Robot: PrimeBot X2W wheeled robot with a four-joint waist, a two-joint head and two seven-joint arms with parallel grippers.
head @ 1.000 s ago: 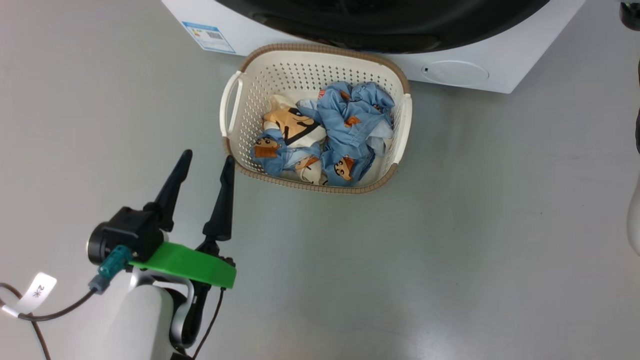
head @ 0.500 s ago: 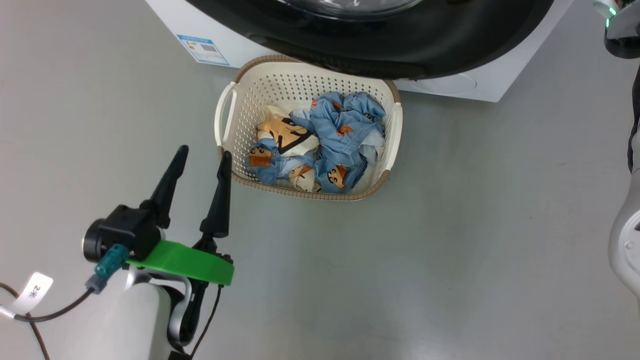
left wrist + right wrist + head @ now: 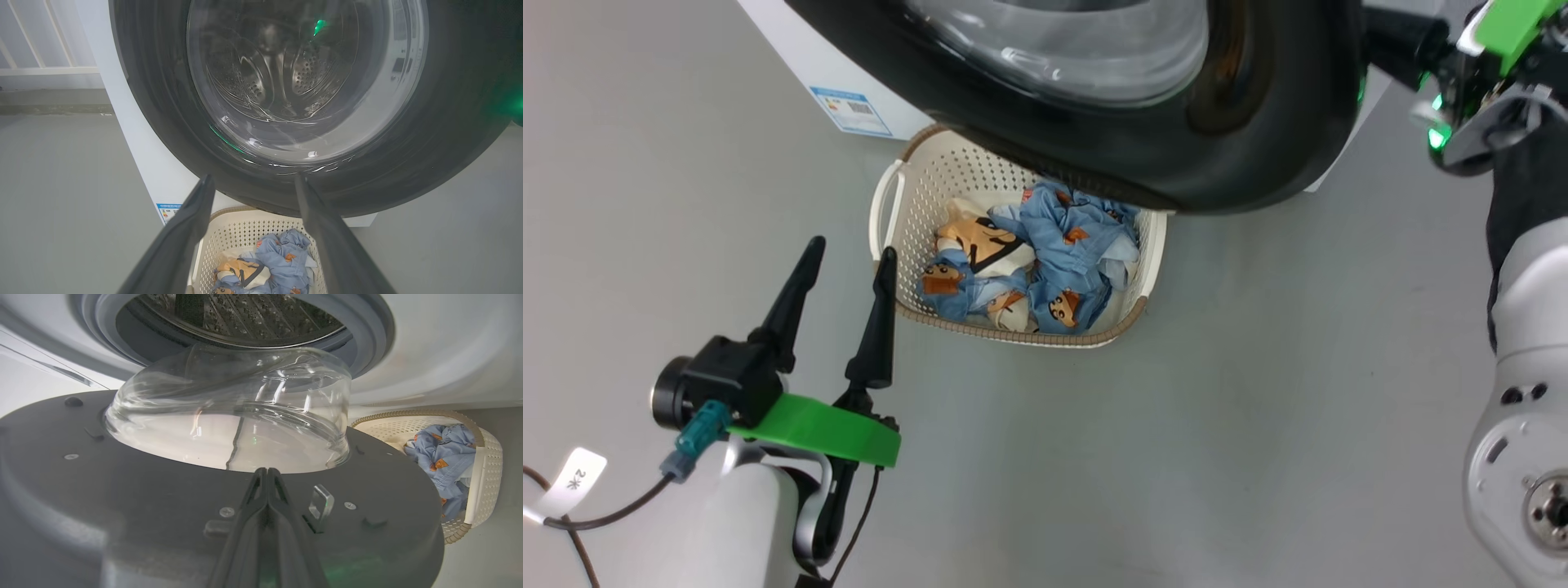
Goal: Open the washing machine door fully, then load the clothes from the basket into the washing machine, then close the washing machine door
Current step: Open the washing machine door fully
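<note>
The washing machine door [image 3: 1217, 155], black-rimmed with a clear glass bowl, stands partly swung out from the white washing machine [image 3: 792, 49] and overhangs the far end of the basket [image 3: 886, 204]. The clothes [image 3: 1062, 253], blue prints and a cream piece, lie in the basket. My left gripper [image 3: 849, 247] hovers open and empty just left of the basket. In the right wrist view my right gripper [image 3: 265, 470] is shut with nothing in it. Its fingers lie along the door's grey inner face [image 3: 102, 477], tips at the base of the glass bowl, with the drum mouth [image 3: 245, 318] beyond.
Grey floor [image 3: 1258, 408] spreads to the right of and in front of the basket. My right arm's pale forearm [image 3: 1527, 408] stands at the right edge, its wrist [image 3: 1462, 49] beside the door's rim. A white railing [image 3: 41, 69] shows beside the machine.
The door has swung further out and now covers the basket's far end. My right arm has come into view at the right. The head camera has shifted; the left gripper stays open.
</note>
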